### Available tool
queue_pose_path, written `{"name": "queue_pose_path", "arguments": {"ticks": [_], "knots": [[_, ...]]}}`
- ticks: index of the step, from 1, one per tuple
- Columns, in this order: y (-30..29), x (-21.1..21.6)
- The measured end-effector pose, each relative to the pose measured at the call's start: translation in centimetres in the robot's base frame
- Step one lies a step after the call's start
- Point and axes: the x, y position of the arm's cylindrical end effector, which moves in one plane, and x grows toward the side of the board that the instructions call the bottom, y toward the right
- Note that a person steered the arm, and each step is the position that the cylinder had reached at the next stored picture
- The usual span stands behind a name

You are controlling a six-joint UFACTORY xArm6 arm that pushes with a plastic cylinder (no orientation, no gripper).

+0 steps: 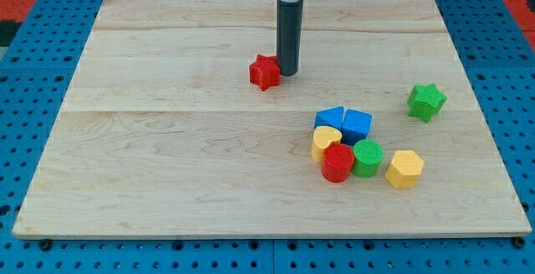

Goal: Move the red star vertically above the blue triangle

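The red star (pixel 264 72) lies on the wooden board (pixel 167 140) a little above the middle, towards the view's top. My tip (pixel 287 73) stands just to the star's right, touching or nearly touching it. The blue triangle (pixel 329 118) lies lower and to the right, at the top left of a cluster of blocks. The star is up and to the left of the triangle, about 80 pixels left of it.
A blue cube (pixel 357 124) sits right of the triangle. Below them are a yellow block (pixel 325 141), a red cylinder (pixel 338 164), a green cylinder (pixel 367 157) and a yellow hexagon (pixel 405 169). A green star (pixel 426 101) lies at the right.
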Motion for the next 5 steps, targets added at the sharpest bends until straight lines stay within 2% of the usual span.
{"name": "queue_pose_path", "arguments": {"ticks": [3, 4, 5], "knots": [[-3.2, 2.2], [-3.5, 5.7], [-11.5, 5.2]]}}
